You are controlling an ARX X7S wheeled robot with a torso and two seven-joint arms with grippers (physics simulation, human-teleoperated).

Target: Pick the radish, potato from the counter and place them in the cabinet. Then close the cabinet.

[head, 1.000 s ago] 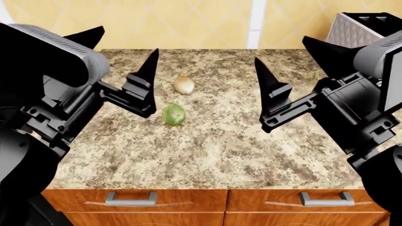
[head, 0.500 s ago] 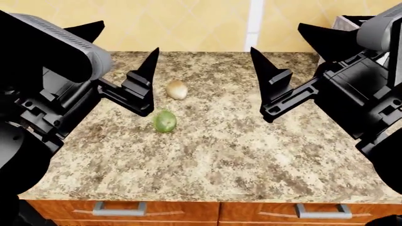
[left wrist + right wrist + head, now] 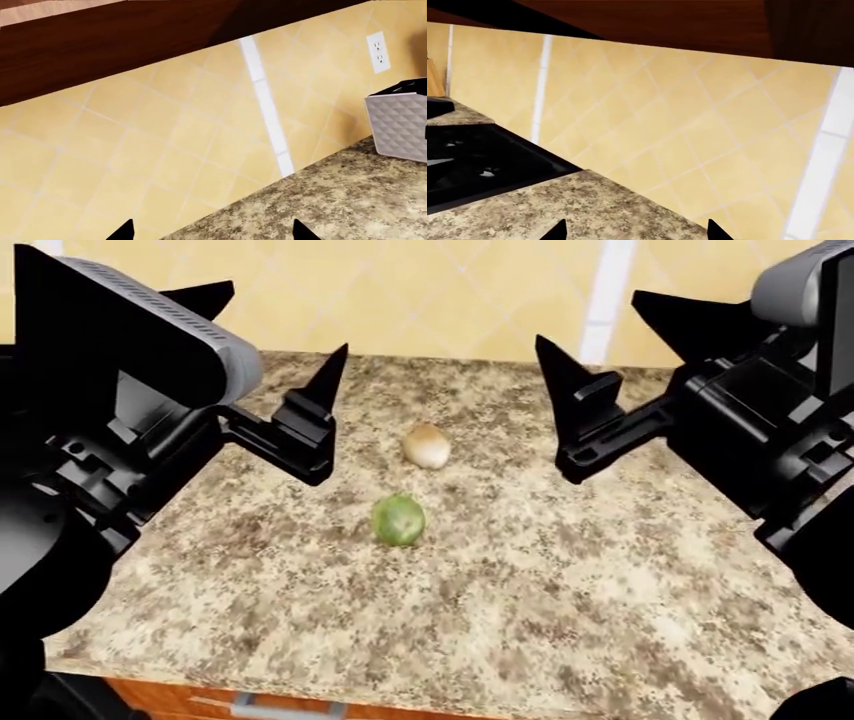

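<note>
One counter (image 3: 534,580) of speckled beige-and-brown stone fills most of the head view, backed by one yellow tiled wall (image 3: 441,290) with a pale vertical strip. One dark wood cabinet underside (image 3: 133,40) runs above the tiles in both wrist views. One black stove top (image 3: 480,160) adjoins the counter in the right wrist view; one white quilted box (image 3: 400,125) stands on the counter near one wall outlet (image 3: 377,52) in the left wrist view. Two grippers: the left gripper (image 3: 260,360) and the right gripper (image 3: 621,360), each raised above the counter with its two pointed fingers spread wide, holding nothing and touching nothing. One potato (image 3: 427,445), tan, lies on the counter toward the wall; one radish (image 3: 398,519), green, lies just nearer the robot, close to the potato but apart from it. Against half a second ago, both vegetables sit further right and lower in the head view, and the drawer fronts below the counter edge have nearly left the view.
</note>
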